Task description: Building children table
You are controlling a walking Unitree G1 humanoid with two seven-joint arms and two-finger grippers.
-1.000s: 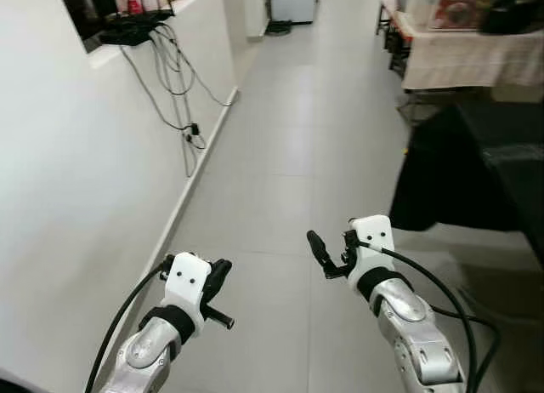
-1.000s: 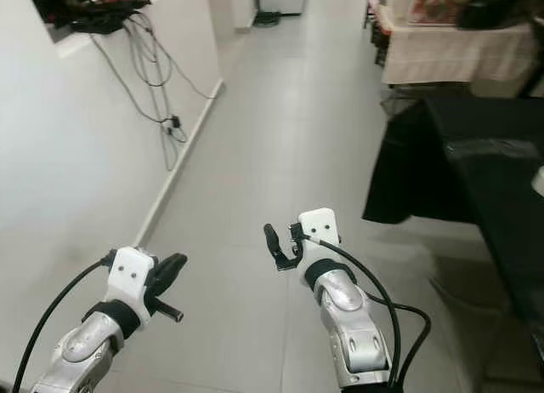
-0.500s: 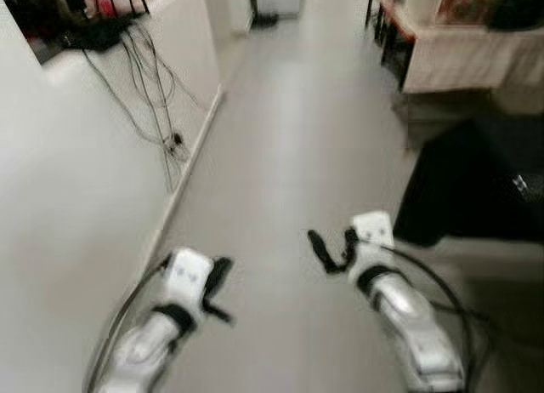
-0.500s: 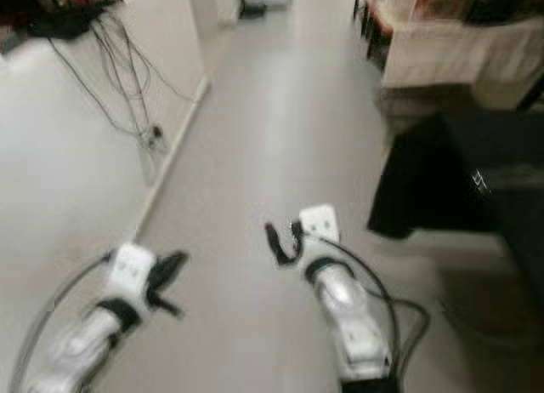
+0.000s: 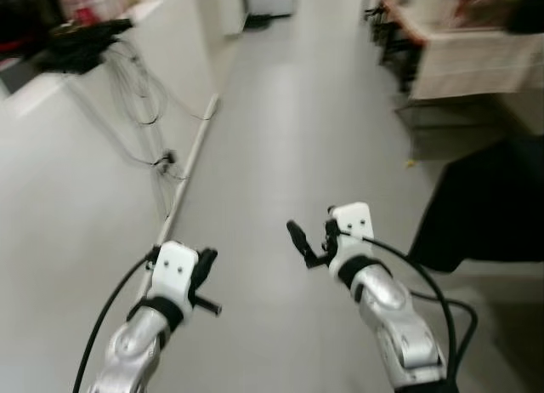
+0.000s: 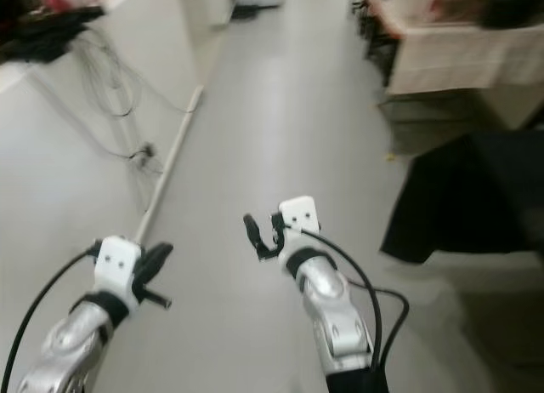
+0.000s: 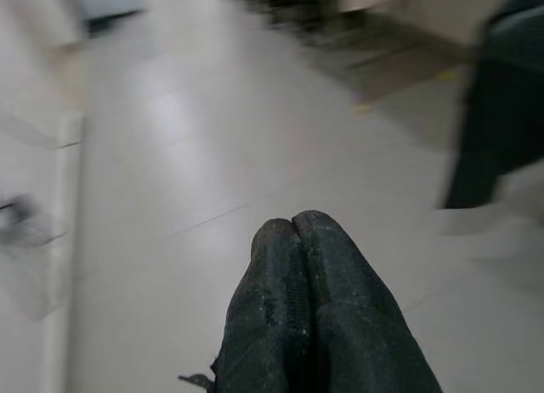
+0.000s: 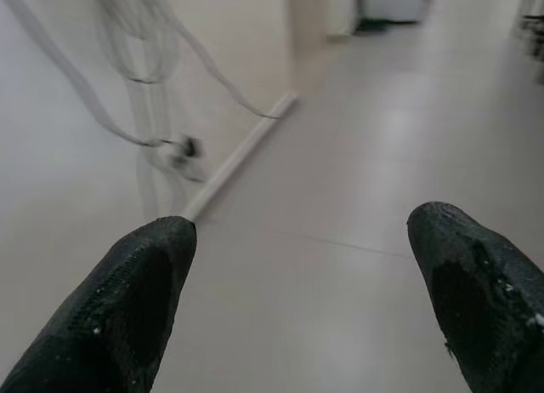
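Note:
Both arms are held out low in front of me over a bare grey tiled corridor floor (image 5: 297, 129). My left gripper (image 5: 206, 281) is shut, its two black fingers pressed together with nothing between them, as the left wrist view (image 7: 297, 233) shows. My right gripper (image 5: 308, 242) stands open and empty, its fingers (image 8: 140, 299) spread wide in the right wrist view. No table parts can be made out.
A white wall (image 5: 76, 180) with hanging cables (image 5: 140, 95) and a skirting board runs along my left. A black draped object (image 5: 493, 206) stands at the right, and a cloth-covered table (image 5: 472, 61) behind it. The corridor leads straight ahead.
The whole picture has shifted: the camera moved forward and swung slightly, so the wall and cables slid left. Both arms keep the same pose.

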